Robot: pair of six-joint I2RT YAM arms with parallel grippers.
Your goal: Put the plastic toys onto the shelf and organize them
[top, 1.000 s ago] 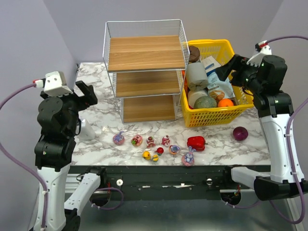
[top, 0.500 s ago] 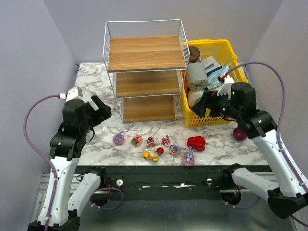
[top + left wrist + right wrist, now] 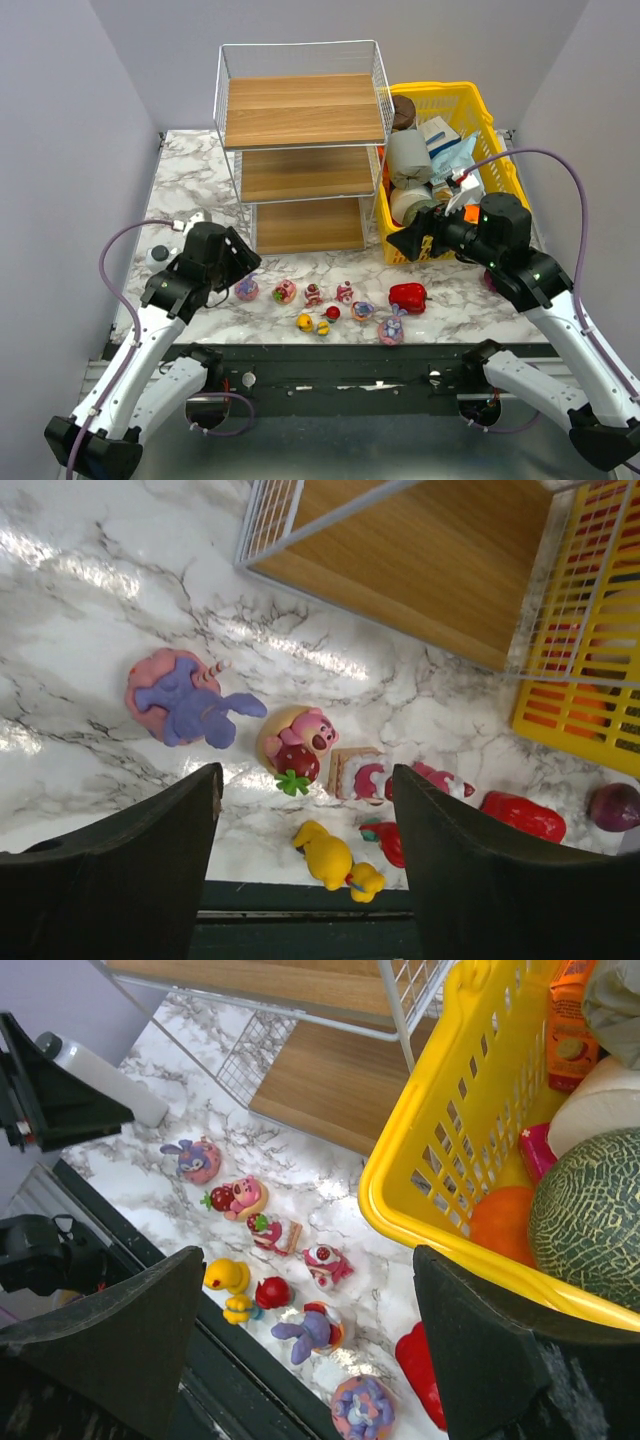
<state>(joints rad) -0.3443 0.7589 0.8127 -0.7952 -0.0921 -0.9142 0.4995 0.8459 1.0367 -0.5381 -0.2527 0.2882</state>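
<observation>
marble table (image 3: 190, 178), small glossy pink, yellow, purple toys (image 3: 285, 291), wood-and-wire shelf (image 3: 300, 110)

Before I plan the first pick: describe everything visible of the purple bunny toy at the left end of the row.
The purple bunny toy is a glossy plastic figurine: a lilac bunny sprawled on a round pink base, a striped stick poking from its edge. It lies on the marble table, in front of the shelf. Nothing touches it; the pink bear toy sits beside it, apart.
</observation>
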